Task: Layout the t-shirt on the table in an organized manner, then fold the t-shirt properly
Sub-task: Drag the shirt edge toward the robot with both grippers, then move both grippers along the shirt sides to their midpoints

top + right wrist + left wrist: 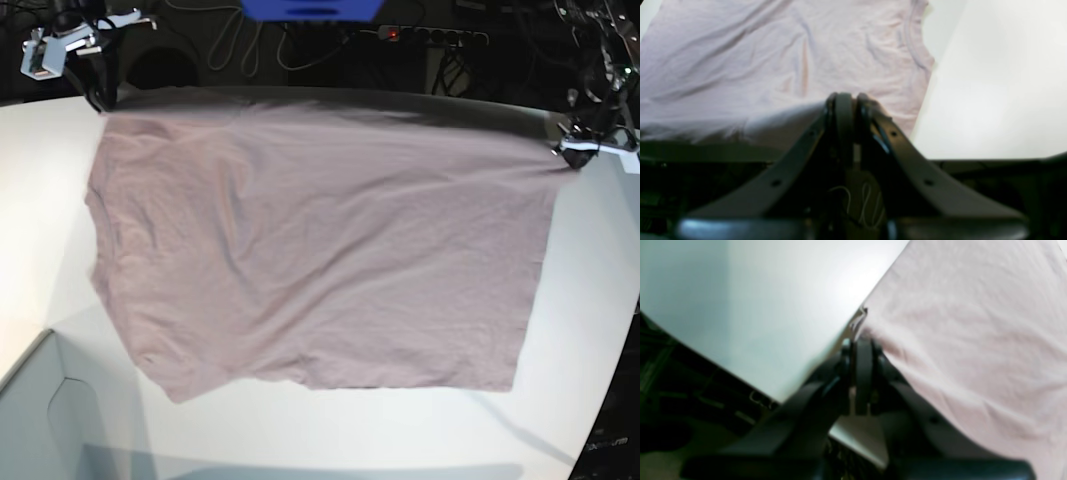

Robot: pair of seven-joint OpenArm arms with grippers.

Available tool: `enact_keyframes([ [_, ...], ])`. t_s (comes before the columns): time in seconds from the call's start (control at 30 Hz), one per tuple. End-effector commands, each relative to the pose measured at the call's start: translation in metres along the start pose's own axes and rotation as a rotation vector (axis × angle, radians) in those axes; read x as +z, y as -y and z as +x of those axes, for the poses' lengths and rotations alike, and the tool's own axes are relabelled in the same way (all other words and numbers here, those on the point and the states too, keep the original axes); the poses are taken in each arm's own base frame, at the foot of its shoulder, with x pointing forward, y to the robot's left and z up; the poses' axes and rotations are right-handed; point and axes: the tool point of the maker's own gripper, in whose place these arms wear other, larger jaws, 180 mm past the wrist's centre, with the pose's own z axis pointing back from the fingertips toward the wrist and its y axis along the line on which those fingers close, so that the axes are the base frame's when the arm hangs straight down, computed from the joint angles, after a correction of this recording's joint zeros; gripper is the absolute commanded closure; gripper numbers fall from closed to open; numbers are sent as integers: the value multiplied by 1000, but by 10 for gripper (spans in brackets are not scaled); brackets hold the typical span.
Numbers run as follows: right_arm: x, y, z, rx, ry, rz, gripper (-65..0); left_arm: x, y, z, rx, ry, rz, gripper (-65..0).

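Both arms hold the t-shirt (320, 250) by its far edge on the white surface (590, 300). The left pincer (863, 340) is pressed together on a hem corner; the right pincer (848, 100) pinches fabric on the collar side. The shirt lies spread, faintly creased. Judgement: draw both corners apart evenly, keeping the far edge taut and low, before releasing.

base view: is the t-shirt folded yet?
No, the t-shirt lies spread open in a single wrinkled layer across the table, with no part doubled over.
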Motion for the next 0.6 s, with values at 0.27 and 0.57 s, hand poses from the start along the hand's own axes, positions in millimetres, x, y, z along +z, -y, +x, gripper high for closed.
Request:
enact_keyframes([
  [0.27,-52,-7,69,47,248,52,0,-16,41,54,3,132,-91,-2],
  [0.57,-150,-26,93,164,240,93,0,-41,106,78,-56,146,-223,-2],
])
